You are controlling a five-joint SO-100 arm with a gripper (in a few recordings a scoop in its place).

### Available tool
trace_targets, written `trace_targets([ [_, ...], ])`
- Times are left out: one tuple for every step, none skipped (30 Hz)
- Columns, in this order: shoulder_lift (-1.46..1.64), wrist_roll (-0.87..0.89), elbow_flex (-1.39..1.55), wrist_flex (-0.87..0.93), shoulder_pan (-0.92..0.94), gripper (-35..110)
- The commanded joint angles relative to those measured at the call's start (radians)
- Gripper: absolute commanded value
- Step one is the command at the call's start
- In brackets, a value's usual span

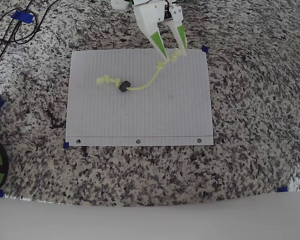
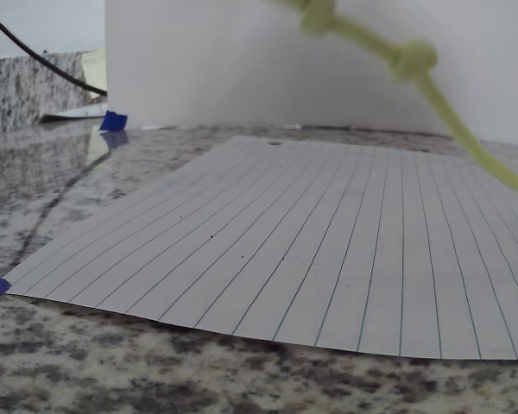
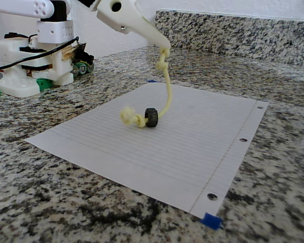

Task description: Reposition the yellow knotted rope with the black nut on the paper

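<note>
- The counter [image 3: 66,212] is speckled grey granite, and the paper [image 3: 182,152] lies flat on it; in the fixed view the nearest corner of the sheet is held by a bit of blue tape [image 3: 211,220].
- The three punched holes run along the paper's right edge in the fixed view, and along its bottom edge in the overhead view.
- Near the middle of the sheet, a little toward its far edge, the black nut [image 3: 151,117] stands on its rim on the paper, threaded on the yellow knotted rope [image 3: 166,93].
- Just beside the nut, on its left in the fixed view, the rope's free end lies on the paper with its knot [image 3: 127,116] close against the nut.
- From the nut the rope rises off the sheet in a curve, with a second knot high up just under the claw [image 3: 163,49].
- In the overhead view the claw [image 1: 172,50] hangs over the paper's top edge, toward the top right corner; its two green-tipped fingers [image 1: 159,44] stand somewhat apart, and the rope's upper end sits at the right finger's tip. Whether it is pinched between both fingers I cannot tell.
- In the wrist view the raised rope crosses the top right of the frame with two knots showing, above the ruled sheet.
- At the far left of the counter in the fixed view stands the arm's white base [image 3: 25,66], with a black cable [image 3: 40,53] across it.
</note>
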Motion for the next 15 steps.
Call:
trace_targets([
  [0.023,0.000,-0.011,0.002,0.009,77],
  [0.025,-0.005,-0.011,-0.003,0.009,78],
  [0.028,-0.006,-0.012,-0.005,0.009,79],
  [0.031,-0.009,-0.012,-0.008,0.011,79],
  [0.031,-0.017,-0.012,-0.012,0.012,79],
  [0.031,-0.020,-0.012,-0.014,0.015,79],
  [0.031,-0.028,-0.012,-0.015,0.018,79],
  [0.032,-0.041,-0.012,-0.020,0.020,78],
  [0.032,-0.054,-0.012,-0.023,0.023,77],
  [0.032,-0.064,-0.012,-0.025,0.029,77],
  [0.032,-0.089,-0.014,-0.028,0.035,77],
  [0.032,-0.115,-0.014,-0.028,0.044,77],
  [0.032,-0.138,-0.014,-0.028,0.054,76],
  [0.032,-0.170,-0.014,-0.026,0.064,76],
  [0.031,-0.196,-0.015,-0.025,0.078,75],
])
